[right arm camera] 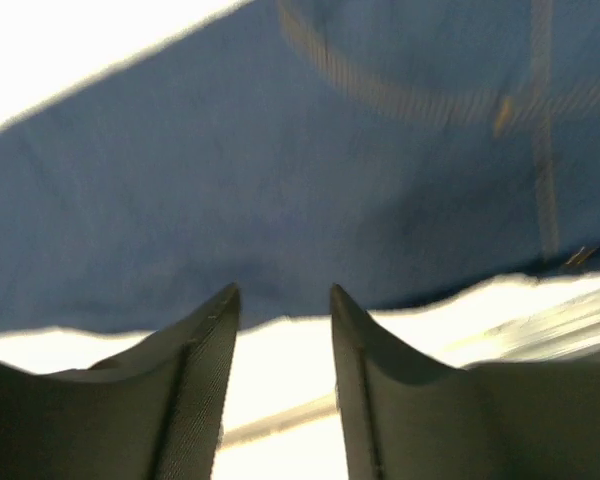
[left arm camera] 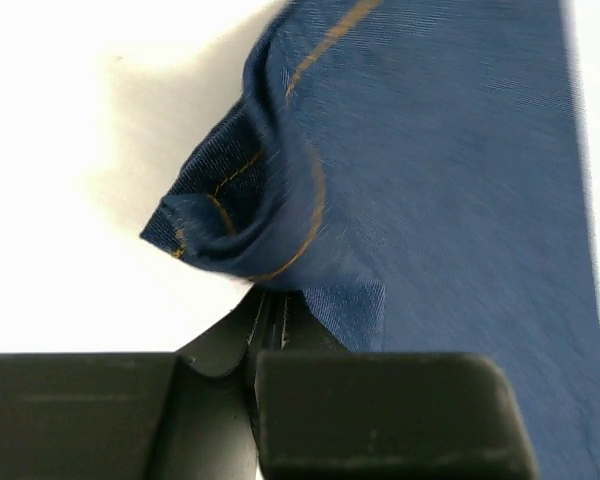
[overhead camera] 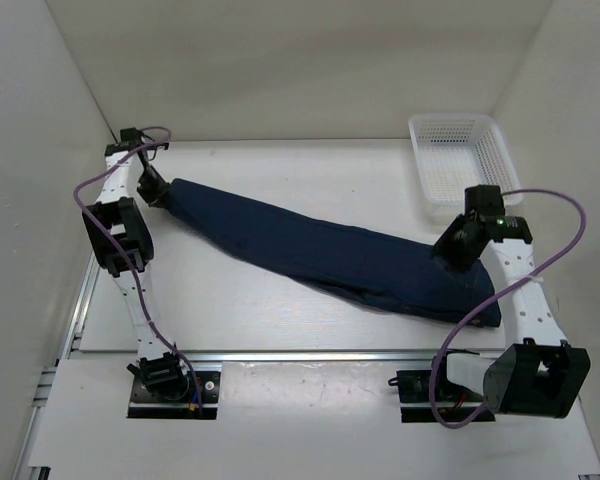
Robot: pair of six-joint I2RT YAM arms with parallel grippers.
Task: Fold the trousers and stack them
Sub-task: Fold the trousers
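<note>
The dark navy jeans point(overhead camera: 320, 255) lie folded lengthwise in a long strip, running from far left to near right across the table. My left gripper point(overhead camera: 158, 196) is shut on the leg-hem end, and the left wrist view shows the bunched hem point(left arm camera: 230, 215) with orange stitching pinched at my fingertips. My right gripper point(overhead camera: 453, 258) is open over the waist end. In the right wrist view its fingertips point(right arm camera: 220, 305) hover just above the denim edge point(right arm camera: 280, 200), with nothing between them.
A white mesh plastic basket point(overhead camera: 458, 155) stands at the far right corner. A metal rail point(overhead camera: 310, 353) runs along the table's near edge. White walls enclose the left, back and right sides.
</note>
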